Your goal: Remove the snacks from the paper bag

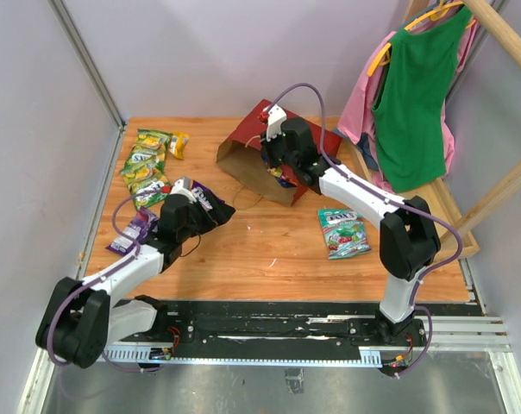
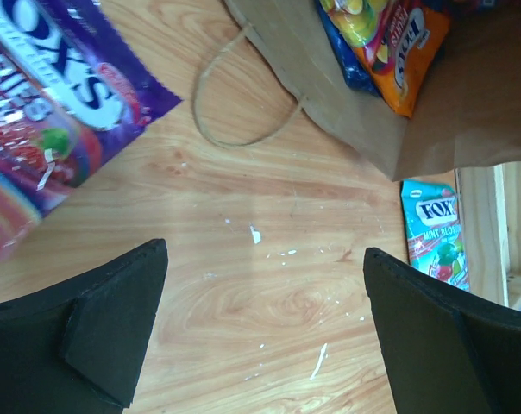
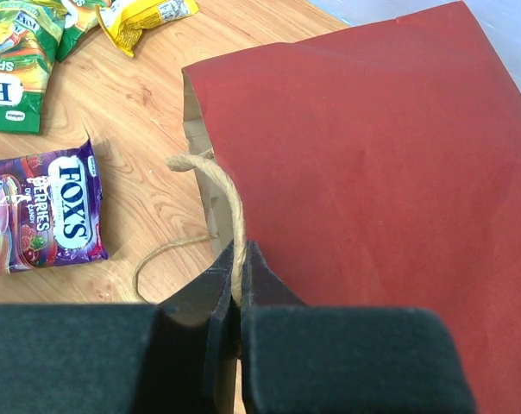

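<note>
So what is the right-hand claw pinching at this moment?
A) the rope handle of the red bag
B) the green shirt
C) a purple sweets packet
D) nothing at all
A: the right wrist view shows the right claw closed tight on the beige rope handle of the red paper bag.

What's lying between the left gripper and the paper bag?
Left wrist view: bare wooden tabletop and the bag's beige loop handle, between the left gripper and the paper bag.
</note>
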